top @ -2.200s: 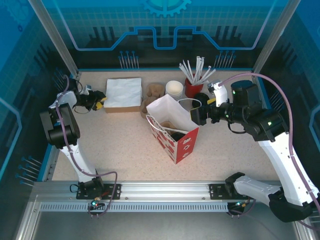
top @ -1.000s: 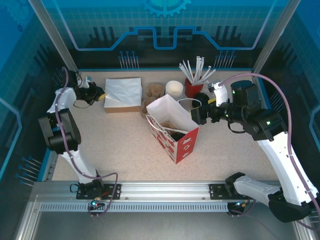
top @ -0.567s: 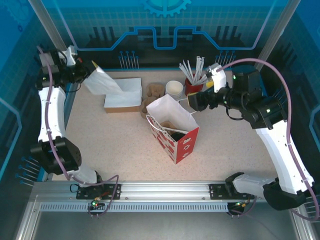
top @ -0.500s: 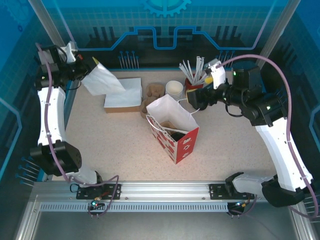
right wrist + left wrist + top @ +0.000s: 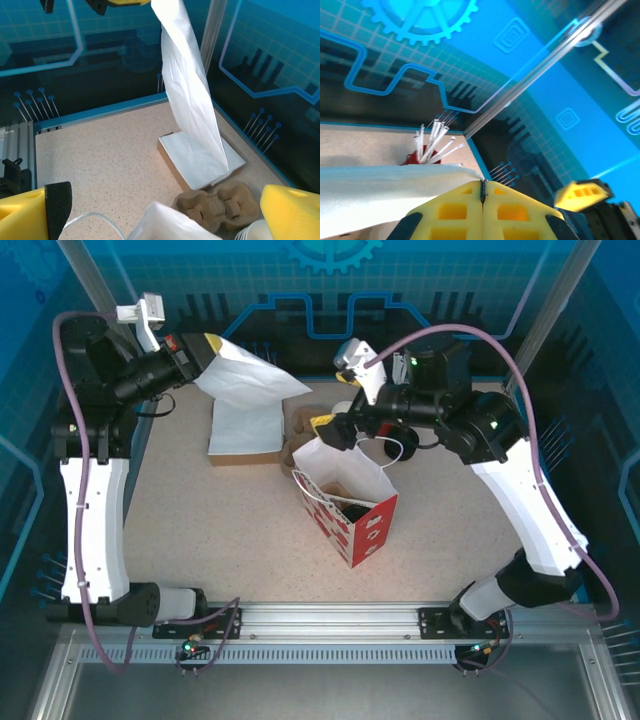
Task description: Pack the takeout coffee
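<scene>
So, left fingers (image 5: 483, 192) pinched shut on a white napkin (image 5: 250, 380) hanging above its box (image 5: 245, 443). Right fingers (image 5: 342, 430) spread wide, empty, over the red-white bag (image 5: 366, 530) on the desk (image 5: 220, 530). Takeout coffee (image 5: 352, 508): probably the dark lidded shape inside the bag, hard to confirm. Cup step likely done; napkin not yet in.

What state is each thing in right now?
left tool, shut on the white napkin.
right tool, open, just above the paper bag.
white napkin, lifted, hanging above its box.
paper bag, upright, mouth open.
cardboard cup carrier, flat on the table, empty.
red straw cup, upright.
</scene>
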Tool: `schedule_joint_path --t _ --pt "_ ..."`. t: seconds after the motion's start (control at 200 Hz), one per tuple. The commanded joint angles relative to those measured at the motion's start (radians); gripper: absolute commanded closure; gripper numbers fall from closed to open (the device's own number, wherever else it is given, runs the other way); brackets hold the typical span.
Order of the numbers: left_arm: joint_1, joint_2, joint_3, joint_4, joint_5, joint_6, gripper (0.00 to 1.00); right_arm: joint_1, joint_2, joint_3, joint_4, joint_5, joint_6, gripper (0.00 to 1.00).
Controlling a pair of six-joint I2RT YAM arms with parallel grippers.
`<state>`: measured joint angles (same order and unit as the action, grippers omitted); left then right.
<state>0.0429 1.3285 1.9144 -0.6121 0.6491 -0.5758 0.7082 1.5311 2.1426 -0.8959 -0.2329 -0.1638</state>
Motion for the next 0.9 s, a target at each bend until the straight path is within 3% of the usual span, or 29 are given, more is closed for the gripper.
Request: schedule_joint_path --t 0.0,0.21,0.445,0.665,0.895 --pt "-0.037 -0.022 0.026 0.026 -0.002 -0.068 1.00 0.017 0.069 0.122 -0.030 -0.006 -0.044 0.00" --pt "-0.095 -0.035 0.028 0.034 0.000 -0.088 1.00 0.072 0.228 0.340 -0.109 -0.023 -0.061 0.00" --pt "-0.108 -0.037 0.031 0.055 0.035 -0.113 1.00 0.079 0.326 0.420 -0.091 -0.006 -0.070 0.00" --pt "-0.114 -0.043 0.032 0.061 0.065 -0.123 1.00 0.080 0.365 0.442 -0.067 0.012 -0.072 0.09" --pt "-0.118 -0.043 0.044 0.076 0.093 -0.142 1.00 0.076 0.401 0.475 -0.052 -0.003 -0.067 0.42"
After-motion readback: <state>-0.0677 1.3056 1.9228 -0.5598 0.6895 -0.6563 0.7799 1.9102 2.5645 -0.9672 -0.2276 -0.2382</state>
